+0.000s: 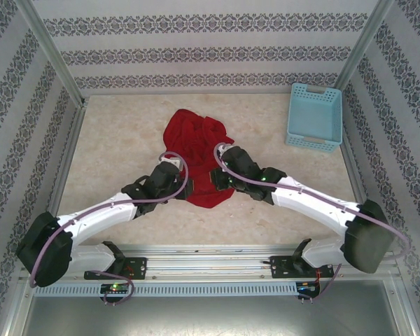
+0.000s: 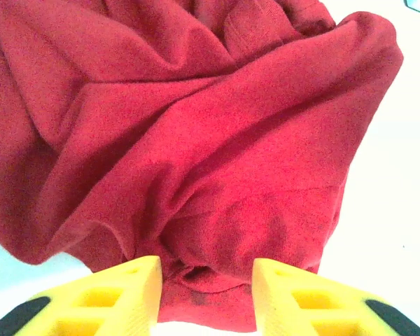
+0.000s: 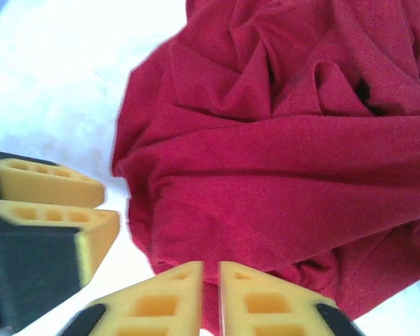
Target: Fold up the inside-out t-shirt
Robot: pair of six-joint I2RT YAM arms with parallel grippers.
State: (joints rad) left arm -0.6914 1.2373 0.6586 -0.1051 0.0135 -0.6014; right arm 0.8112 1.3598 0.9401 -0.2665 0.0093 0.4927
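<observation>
Mid-table, crumpled red t-shirt [image 1: 196, 136] between wide left fingers [image 2: 126, 294], right fingers [image 3: 168, 301] barely apart; blue basket [image 1: 312, 140] well apart.

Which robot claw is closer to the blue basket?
Right. The right gripper sits at the right side of the red t-shirt, toward the blue basket at the far right. The left gripper is at its left side, farther off.

Top view's bright and even, barely any shadows. Both wrist cams blow the table [image 2: 399, 210] out to white. The shirt [image 2: 196, 140] folds stay sharp, but right wrist's left edge is smeary.
</observation>
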